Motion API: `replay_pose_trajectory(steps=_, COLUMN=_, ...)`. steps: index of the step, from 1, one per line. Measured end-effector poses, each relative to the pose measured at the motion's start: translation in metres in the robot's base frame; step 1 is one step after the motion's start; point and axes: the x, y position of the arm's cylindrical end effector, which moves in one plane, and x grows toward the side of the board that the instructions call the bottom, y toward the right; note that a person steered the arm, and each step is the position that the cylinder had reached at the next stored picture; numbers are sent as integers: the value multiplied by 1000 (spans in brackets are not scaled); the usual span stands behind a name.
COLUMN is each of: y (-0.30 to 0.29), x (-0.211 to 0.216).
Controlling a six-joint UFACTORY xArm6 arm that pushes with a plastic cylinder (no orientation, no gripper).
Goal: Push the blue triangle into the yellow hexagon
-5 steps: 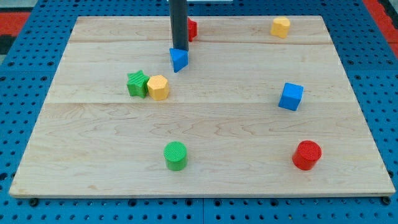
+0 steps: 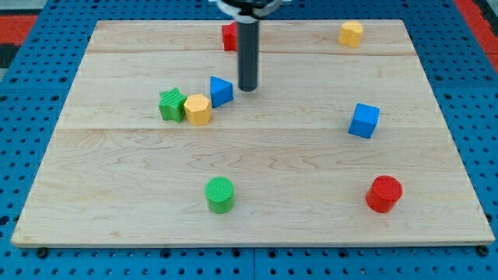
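Note:
The blue triangle lies on the wooden board, touching or nearly touching the upper right side of a yellow hexagon. A green star sits against the hexagon's left side. My tip is on the board just to the right of the blue triangle, a small gap apart from it. The dark rod rises straight up from the tip toward the view's top.
A red block stands at the top behind the rod. A yellow heart is at the top right. A blue cube is at the right, a red cylinder at the bottom right, a green cylinder at the bottom centre.
The blue triangle has slid down and slightly left, ending beside the yellow hexagon. My tip has moved from just above the triangle to its right side and lower in the view.

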Motion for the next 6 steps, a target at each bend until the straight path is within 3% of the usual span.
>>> replay_pose_trajectory(steps=3, y=18, x=17)
replay_pose_trajectory(steps=6, y=-27, x=0)
